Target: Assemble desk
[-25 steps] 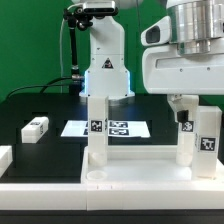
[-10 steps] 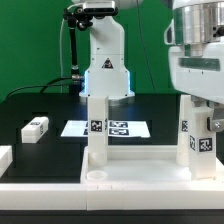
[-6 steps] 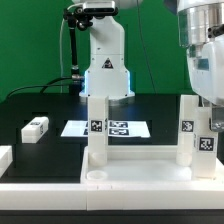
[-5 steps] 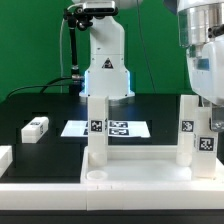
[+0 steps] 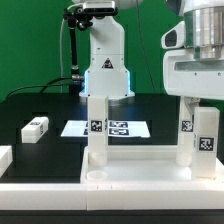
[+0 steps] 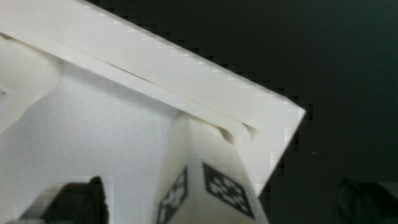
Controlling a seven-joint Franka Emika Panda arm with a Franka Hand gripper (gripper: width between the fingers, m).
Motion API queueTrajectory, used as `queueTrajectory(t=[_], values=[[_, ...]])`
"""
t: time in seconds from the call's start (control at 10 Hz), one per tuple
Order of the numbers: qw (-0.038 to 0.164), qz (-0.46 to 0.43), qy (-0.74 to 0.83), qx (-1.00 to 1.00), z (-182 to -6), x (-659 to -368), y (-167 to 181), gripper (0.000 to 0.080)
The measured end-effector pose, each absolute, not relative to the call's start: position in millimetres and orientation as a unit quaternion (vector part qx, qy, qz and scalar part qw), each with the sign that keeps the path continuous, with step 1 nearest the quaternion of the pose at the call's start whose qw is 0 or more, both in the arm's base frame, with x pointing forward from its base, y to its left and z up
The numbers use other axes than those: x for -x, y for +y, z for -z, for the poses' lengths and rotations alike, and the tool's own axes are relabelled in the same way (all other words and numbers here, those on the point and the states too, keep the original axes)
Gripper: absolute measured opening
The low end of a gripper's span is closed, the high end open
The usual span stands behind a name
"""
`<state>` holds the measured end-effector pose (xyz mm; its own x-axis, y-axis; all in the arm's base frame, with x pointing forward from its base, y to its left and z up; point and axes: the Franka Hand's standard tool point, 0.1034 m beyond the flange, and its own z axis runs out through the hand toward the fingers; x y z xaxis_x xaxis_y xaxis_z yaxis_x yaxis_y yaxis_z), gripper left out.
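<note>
The white desk tabletop point(image 5: 130, 168) lies upside down at the front, with three short tagged legs standing upright in its corner sockets: one at the left point(image 5: 97, 130), one at the right rear point(image 5: 185, 135), one at the right front point(image 5: 207, 140). My gripper point(image 5: 203, 100) hangs straight over the right front leg. In the wrist view that leg point(image 6: 222, 185) rises from the tabletop point(image 6: 107, 110) between my dark fingers point(image 6: 80, 200), with a gap on each side; the gripper point(image 6: 222, 205) is open and holds nothing. A fourth leg point(image 5: 35, 127) lies loose on the black table, at the exterior view's left.
The marker board point(image 5: 110, 128) lies flat behind the tabletop. The arm's white base point(image 5: 105, 65) stands at the back centre. A low white rail point(image 5: 5, 155) sits at the exterior view's left edge.
The jaws are still open over the right front leg. The wrist has turned, so the gripper body now shows its broad side. The leg stays upright in its socket.
</note>
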<state>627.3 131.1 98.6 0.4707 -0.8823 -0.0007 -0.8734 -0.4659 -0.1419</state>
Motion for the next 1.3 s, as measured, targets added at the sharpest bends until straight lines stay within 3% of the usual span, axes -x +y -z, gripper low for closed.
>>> queueTrajectory(t=[0.6,0.9,1.1,1.3], values=[[0.04,0.046,0.253,0.966,-102.1,-633.7,113.9,0.0649],[0.041,0.045,0.271,0.961,-101.5,-633.3,114.6,0.0637],[0.043,0.04,0.323,0.945,-101.3,-631.8,114.9,0.0298],[0.046,0.035,0.406,0.912,-101.0,-631.4,116.0,0.0296]])
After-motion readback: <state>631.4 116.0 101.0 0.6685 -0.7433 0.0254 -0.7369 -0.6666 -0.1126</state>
